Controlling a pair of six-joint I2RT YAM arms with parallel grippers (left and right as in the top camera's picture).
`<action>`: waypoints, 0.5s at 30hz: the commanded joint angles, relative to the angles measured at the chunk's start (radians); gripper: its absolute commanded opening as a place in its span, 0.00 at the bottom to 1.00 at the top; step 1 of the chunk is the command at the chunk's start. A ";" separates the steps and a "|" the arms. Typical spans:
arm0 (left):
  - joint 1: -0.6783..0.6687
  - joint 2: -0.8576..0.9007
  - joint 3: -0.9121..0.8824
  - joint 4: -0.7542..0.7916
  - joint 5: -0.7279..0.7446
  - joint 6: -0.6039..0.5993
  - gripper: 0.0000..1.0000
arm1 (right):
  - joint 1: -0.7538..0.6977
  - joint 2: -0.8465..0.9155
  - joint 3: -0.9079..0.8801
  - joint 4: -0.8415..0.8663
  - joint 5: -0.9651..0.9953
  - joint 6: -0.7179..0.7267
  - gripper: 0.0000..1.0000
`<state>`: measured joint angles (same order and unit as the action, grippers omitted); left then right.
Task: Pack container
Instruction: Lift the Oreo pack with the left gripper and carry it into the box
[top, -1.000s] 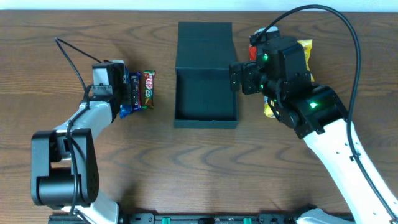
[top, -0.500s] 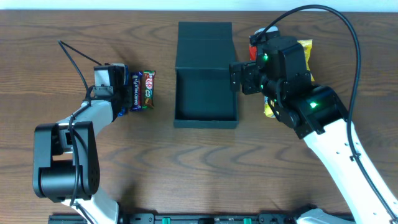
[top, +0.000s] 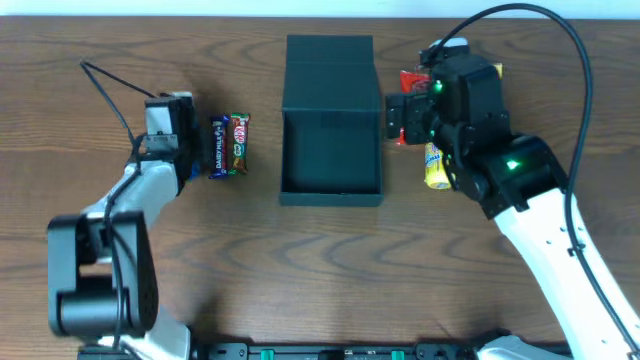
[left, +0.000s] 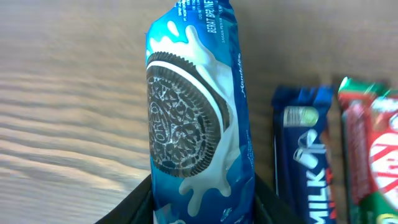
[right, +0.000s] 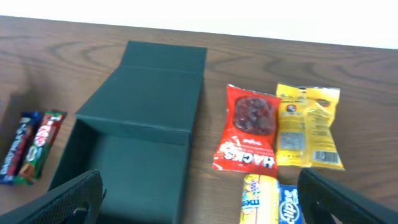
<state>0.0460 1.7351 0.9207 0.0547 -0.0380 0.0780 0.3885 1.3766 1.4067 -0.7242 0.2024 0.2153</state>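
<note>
Looking from overhead: container (top: 330, 150) sits mid-table, flap lid folded back, open. Left gripper (top: 192, 150) is just left of two bars (top: 229, 145). Right gripper (top: 397, 118) hovers beside the container's right wall.

Left wrist: fingers (left: 134, 205) clamp an Oreo pack (left: 199, 124), bars lying alongside.

Right wrist: jaws spread wide, holding nothing. Red packet (right: 249, 130) and yellow packet (right: 308, 124) lie right of the container.
</note>
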 joint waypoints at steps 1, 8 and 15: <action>0.008 -0.107 0.039 0.001 -0.044 -0.011 0.29 | -0.053 0.003 -0.003 -0.002 0.021 0.005 0.99; -0.059 -0.257 0.039 -0.058 -0.039 -0.089 0.24 | -0.190 -0.004 -0.003 -0.008 0.017 0.016 0.99; -0.269 -0.291 0.039 -0.050 -0.039 -0.270 0.18 | -0.270 -0.004 -0.003 -0.047 -0.013 0.016 0.99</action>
<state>-0.1570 1.4601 0.9329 0.0002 -0.0685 -0.0990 0.1387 1.3766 1.4067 -0.7593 0.1993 0.2195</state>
